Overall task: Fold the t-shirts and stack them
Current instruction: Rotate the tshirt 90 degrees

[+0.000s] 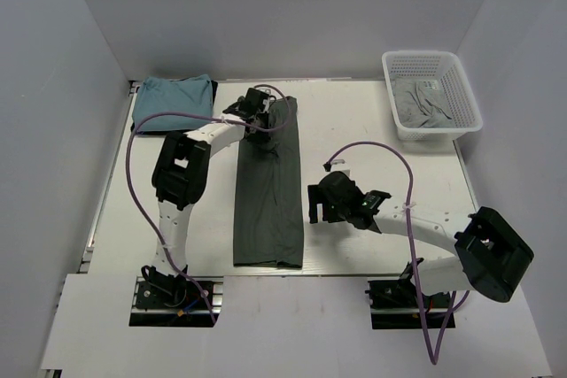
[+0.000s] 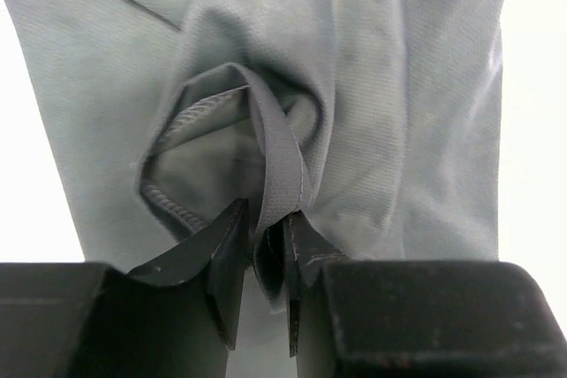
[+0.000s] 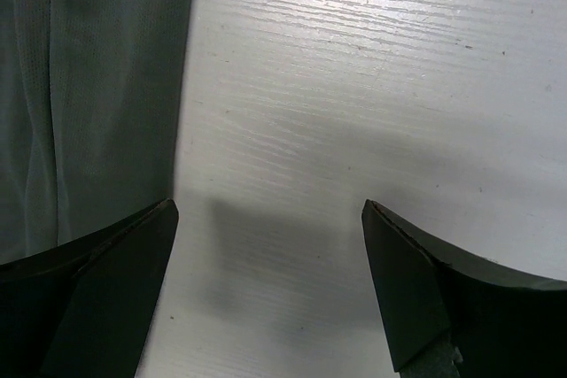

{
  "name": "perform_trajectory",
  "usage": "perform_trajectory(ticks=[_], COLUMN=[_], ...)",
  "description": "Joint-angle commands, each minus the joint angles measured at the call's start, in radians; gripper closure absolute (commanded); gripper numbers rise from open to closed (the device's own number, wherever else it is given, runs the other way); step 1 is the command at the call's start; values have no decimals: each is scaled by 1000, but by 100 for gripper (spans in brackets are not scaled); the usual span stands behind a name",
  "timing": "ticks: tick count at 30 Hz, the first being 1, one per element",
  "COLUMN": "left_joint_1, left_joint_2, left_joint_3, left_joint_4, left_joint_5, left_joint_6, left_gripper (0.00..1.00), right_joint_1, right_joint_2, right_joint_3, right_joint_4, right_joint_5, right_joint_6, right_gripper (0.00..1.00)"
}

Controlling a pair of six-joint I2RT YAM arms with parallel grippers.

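A dark grey-green t-shirt (image 1: 268,196) lies as a long narrow strip down the middle of the table. My left gripper (image 1: 257,111) is at its far end, part open around the neckband; the wrist view shows the collar band (image 2: 282,161) not yet pinched between the two fingers. My right gripper (image 1: 326,204) is open and empty just right of the strip's near half, above bare table (image 3: 354,112), with the shirt's edge (image 3: 89,86) at its left. A folded light teal-blue t-shirt (image 1: 177,99) lies at the far left corner. A pale grey t-shirt (image 1: 423,102) lies in the basket.
A white plastic mesh basket (image 1: 461,86) stands at the far right corner. White walls close in the table on three sides. Purple cables loop over both arms.
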Motion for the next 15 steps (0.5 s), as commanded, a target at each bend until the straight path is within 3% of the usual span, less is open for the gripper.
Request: perform_trajectory(ticks=[1, 4, 10, 15], left_joint_1=[22, 43, 68, 68], left_joint_2=[-103, -123, -132, -163], left_joint_3=[-32, -66, -86, -140], left_joint_4=[35, 66, 31, -3], left_joint_5=[16, 74, 52, -19], left_joint_6=[-8, -17, -93, -197], left_gripper=[67, 67, 71, 63], right_joint_1=[-6, -8, -3, -6], right_joint_2=[6, 21, 32, 41], right_joint_3=[-11, 1, 3, 10], right_joint_4=[49, 52, 50, 49], right_joint_5=[-14, -25, -31, -34], right_joint_6=[-13, -14, -14, -14], right_gripper=[10, 10, 10, 10])
